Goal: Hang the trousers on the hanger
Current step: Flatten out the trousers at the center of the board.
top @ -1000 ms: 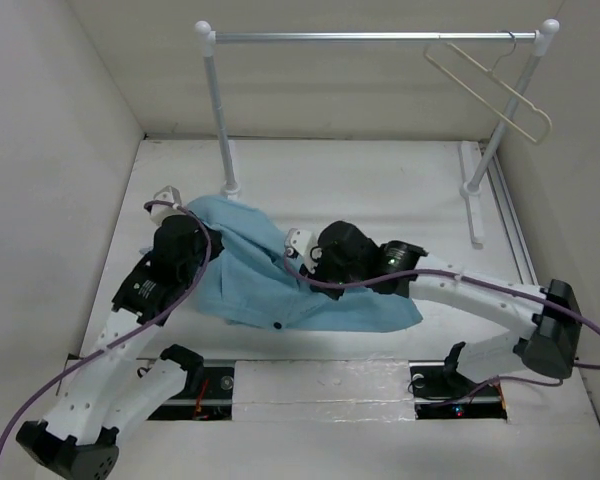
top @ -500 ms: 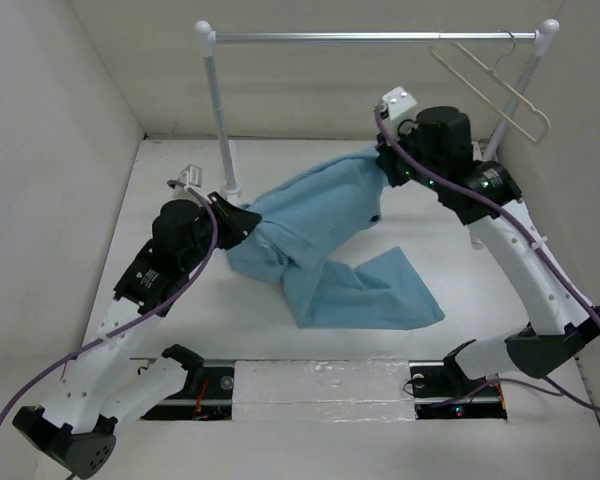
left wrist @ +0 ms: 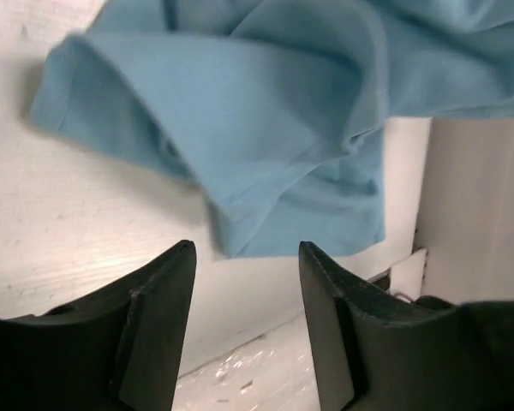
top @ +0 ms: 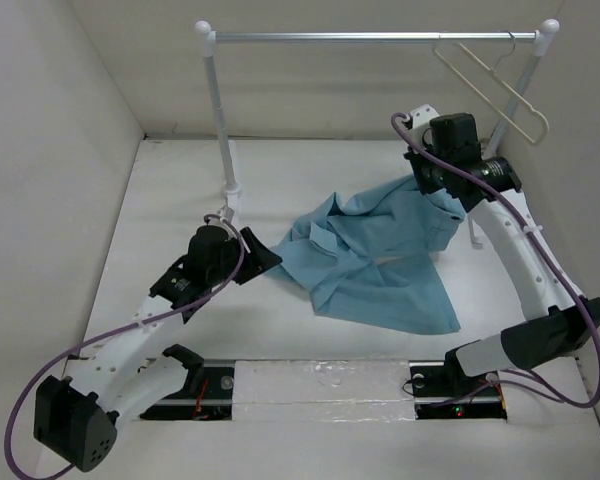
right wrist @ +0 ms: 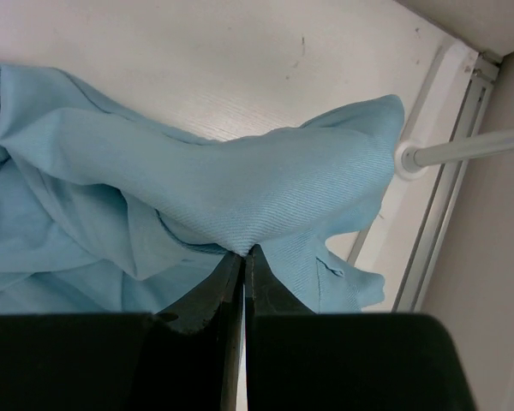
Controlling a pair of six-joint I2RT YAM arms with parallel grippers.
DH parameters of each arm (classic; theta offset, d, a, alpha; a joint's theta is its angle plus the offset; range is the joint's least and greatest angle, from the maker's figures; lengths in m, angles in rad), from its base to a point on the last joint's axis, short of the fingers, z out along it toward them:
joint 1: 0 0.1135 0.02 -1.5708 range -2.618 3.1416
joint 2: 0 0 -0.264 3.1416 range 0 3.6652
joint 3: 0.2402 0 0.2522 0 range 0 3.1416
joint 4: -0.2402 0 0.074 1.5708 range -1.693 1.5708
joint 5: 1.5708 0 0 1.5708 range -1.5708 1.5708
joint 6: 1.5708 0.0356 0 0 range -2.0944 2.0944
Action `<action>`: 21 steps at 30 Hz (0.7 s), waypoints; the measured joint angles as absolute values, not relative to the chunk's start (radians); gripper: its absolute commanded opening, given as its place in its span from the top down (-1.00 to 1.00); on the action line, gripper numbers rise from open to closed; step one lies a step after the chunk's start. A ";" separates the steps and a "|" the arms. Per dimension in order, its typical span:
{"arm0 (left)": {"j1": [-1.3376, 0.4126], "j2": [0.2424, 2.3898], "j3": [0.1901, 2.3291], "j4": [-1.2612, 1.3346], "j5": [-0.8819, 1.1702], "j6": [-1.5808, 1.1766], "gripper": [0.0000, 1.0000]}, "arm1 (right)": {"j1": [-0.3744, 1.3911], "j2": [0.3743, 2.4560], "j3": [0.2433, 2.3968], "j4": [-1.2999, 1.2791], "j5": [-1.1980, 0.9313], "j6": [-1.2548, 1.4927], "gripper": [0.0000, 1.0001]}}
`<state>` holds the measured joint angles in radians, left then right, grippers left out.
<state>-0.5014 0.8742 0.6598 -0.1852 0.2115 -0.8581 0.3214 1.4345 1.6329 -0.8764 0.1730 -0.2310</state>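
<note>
Right arm [top: 525, 250] high, jaws tight on the trousers [top: 380, 270]; left arm [top: 140, 325] low beside them, jaws partly open.

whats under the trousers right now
Only the white table shows around the trousers; the right hand holds one end raised off it. Anything beneath the heaped cloth is covered.

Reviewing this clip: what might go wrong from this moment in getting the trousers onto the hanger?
The right gripper pinches only a small fold of the trousers, which may slip. The left gripper is open and empty, so most cloth lies bunched on the table. The hanger hangs freely from the rail; threading could swing it.
</note>
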 measured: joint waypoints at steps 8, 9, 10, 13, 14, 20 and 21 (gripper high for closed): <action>-0.770 1.150 0.524 -0.115 0.219 -0.857 -0.36 | 0.307 1.414 1.695 -0.889 0.159 -0.257 1.00; -0.833 1.214 0.559 -0.112 0.204 -0.856 -0.39 | 0.304 1.413 1.695 -0.890 0.151 -0.259 1.00; -0.883 1.276 0.599 -0.102 0.189 -0.855 -0.40 | 0.302 1.412 1.695 -0.890 0.144 -0.260 1.00; -0.952 1.420 0.692 -0.039 0.132 -0.860 -0.40 | 0.302 1.412 1.695 -0.890 0.124 -0.263 1.00; -0.958 1.456 0.711 -0.021 0.101 -0.865 -0.39 | 0.302 1.411 1.695 -0.891 0.118 -0.263 1.00; -0.958 1.604 0.825 0.000 -0.084 -0.892 0.99 | 0.302 1.376 1.695 -0.892 0.071 -0.267 1.00; -0.955 1.631 0.855 -0.023 -0.120 -0.895 1.00 | 0.302 1.365 1.695 -0.892 0.065 -0.267 1.00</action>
